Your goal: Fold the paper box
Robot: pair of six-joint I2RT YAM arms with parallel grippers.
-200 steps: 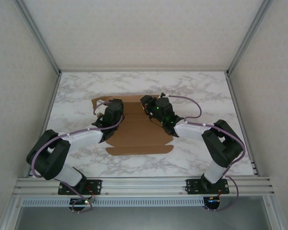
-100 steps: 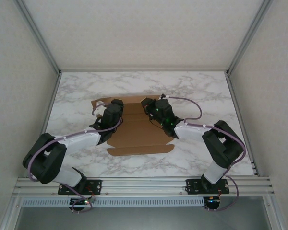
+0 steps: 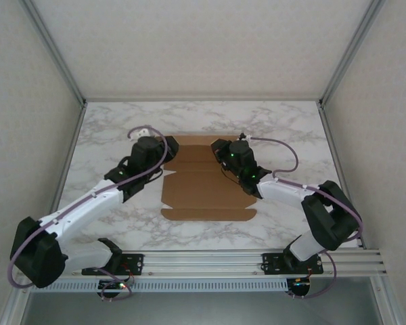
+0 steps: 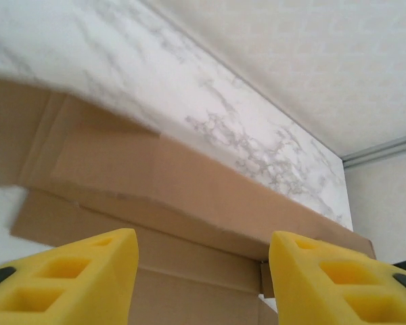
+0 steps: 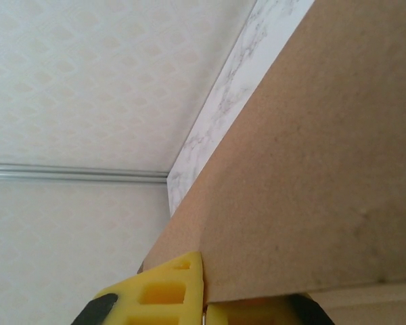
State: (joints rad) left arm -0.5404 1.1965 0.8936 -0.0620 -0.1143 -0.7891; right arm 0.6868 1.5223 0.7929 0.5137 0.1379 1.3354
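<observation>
Paper box (image 3: 204,189) lies on table (image 3: 291,125), center, btwn both arms. R gripper (image 5: 204,301) pinched on its far-right flap edge. L gripper (image 4: 201,254) spread, holding nothing, at box's left side.

White marbled table (image 3: 291,128), brown paper box (image 3: 203,193) spread on it — mid-table

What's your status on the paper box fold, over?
Status: left gripper open, holding nothing; right gripper shut on paper box edge. Box mostly flat on table, unformed. No obstruction seen.
</observation>
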